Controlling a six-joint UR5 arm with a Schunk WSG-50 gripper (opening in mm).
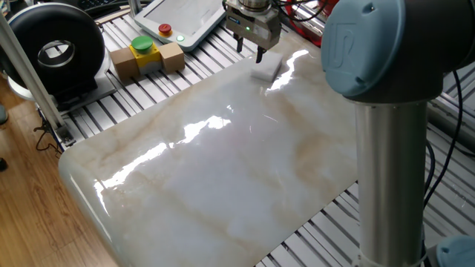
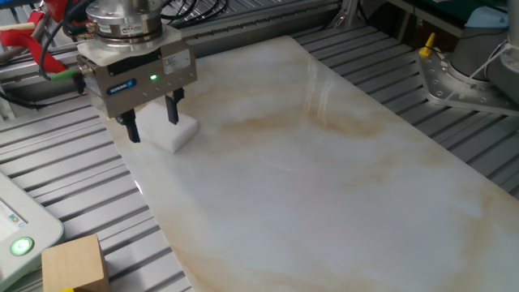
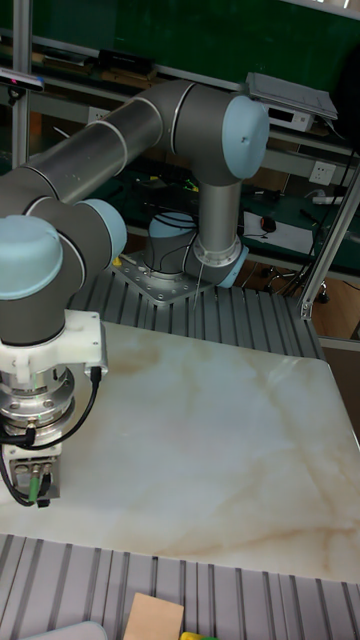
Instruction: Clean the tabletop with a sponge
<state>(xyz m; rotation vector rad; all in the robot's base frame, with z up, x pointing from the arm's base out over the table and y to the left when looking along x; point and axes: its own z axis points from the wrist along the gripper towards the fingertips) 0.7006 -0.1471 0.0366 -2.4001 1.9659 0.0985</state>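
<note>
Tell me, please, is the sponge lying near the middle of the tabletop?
No, the sponge sits at a corner of the tabletop, beside the ribbed frame, under the open hand.
</note>
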